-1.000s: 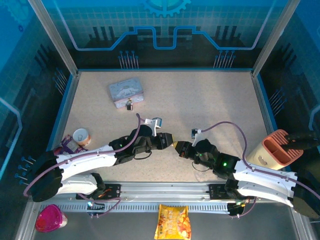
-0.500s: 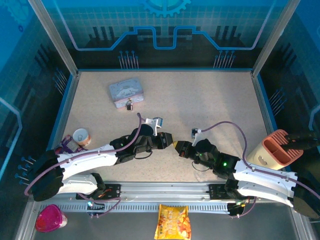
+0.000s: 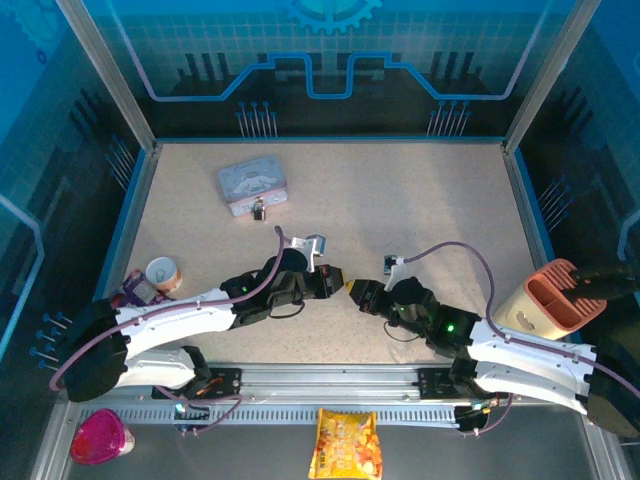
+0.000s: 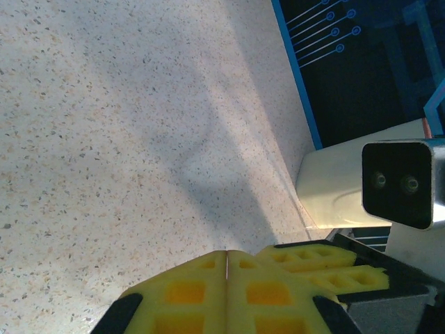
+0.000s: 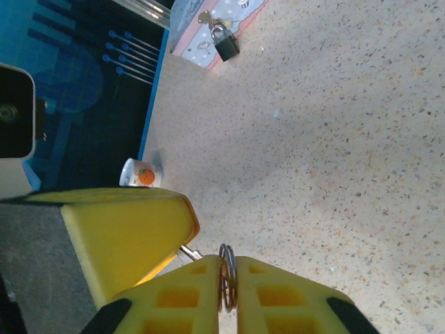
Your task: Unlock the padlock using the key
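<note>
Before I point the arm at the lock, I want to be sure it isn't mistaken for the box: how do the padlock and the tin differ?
Size: the padlock is far smaller than the tin.
Look: the padlock is dark with a silvery shackle; the tin is pale grey-blue and embossed.
Pose: the tin lies flat; the padlock hangs at its near side.
Both sit together, back left on the table.
</note>
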Tool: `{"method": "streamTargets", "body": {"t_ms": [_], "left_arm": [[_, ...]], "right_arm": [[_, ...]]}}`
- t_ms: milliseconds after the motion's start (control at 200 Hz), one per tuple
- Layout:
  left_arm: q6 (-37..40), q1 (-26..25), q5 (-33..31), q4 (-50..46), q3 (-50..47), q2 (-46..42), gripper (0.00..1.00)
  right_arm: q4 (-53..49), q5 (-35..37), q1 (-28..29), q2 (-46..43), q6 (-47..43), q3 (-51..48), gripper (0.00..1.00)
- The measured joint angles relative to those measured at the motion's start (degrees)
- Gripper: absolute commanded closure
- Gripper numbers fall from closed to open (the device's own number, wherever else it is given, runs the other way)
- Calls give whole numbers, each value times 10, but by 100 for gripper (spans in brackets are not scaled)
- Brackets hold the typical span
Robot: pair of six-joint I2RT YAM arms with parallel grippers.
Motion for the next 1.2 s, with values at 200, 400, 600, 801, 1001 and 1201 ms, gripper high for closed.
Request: {"method": "streamTargets", "body": {"t_ms": [200,400,600,801,1001,1201], "left_arm": [[0,0,-22,11,-15,-30,100],[11,3,-20,44,-28,-67,100],[24,3,0,90,-34,-93,100],[28,3,16,116,-37,-98,100],[28,3,25,129,-40,-98,100],[29,3,31,146,-45,-102,100]], "right_arm": [[8,23,1,-70,-31,-10,54],[95,-4,-8,-105,-106,-44,47],[172,-58,-23,-97,-144,-49,50],[227,-106,-31,-71,-148,-64,58],[249,-126,-31,-62,-147,-64,66],[254,-127,-34,-62,-147,-64,77]]}}
